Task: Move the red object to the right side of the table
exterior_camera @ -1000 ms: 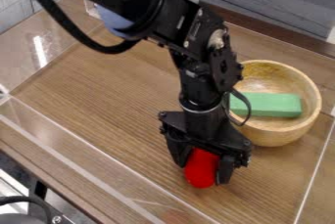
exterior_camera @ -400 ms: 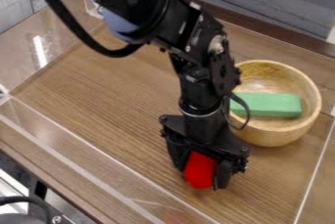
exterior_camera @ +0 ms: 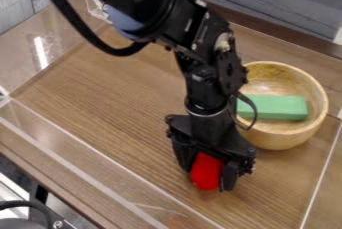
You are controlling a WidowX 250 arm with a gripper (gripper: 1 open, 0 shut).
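The red object (exterior_camera: pixel 207 174) is a small red toy low on the brown wood-grain table (exterior_camera: pixel 94 103), near its front right part. My gripper (exterior_camera: pixel 209 175) points straight down over it, with one black finger on each side of the toy. The fingers look closed against it. Whether the toy rests on the table or is lifted just off it cannot be told. Its green stem is hidden by the gripper.
A round light wooden bowl (exterior_camera: pixel 302 131) holding a green rectangular block (exterior_camera: pixel 281 107) stands just right of and behind the gripper. Low clear acrylic walls (exterior_camera: pixel 120 163) edge the table at the front, left and right. The black arm (exterior_camera: pixel 174 23) reaches in from the upper left.
The gripper and red toy have shifted very slightly to the right; otherwise the pose is nearly the same.
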